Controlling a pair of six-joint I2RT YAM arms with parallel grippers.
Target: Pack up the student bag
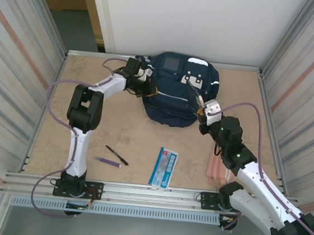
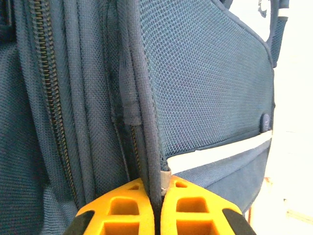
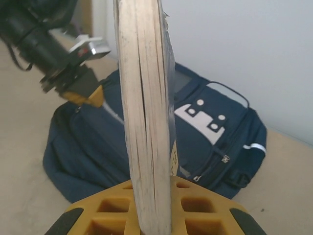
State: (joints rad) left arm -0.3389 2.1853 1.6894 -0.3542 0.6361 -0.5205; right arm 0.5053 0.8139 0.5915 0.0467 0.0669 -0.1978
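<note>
The student bag (image 1: 174,91), navy with a white front patch, lies at the back middle of the table. My left gripper (image 1: 149,88) is at its left side, shut on a navy piped fabric edge (image 2: 149,147) beside a zipper (image 2: 49,98); the yellow fingers (image 2: 122,210) press together on it. My right gripper (image 1: 199,104) hovers over the bag's right side, shut on a thick book (image 3: 146,98) held upright, page edges facing the camera. In the right wrist view the bag (image 3: 215,142) lies below, with the left gripper (image 3: 85,93) at its left.
On the near table lie a black pen (image 1: 117,155), a purple pen (image 1: 109,162) and a blue-white flat packet (image 1: 163,166). A pink pencil case (image 1: 214,167) lies partly under the right arm. Corrugated walls close in both sides.
</note>
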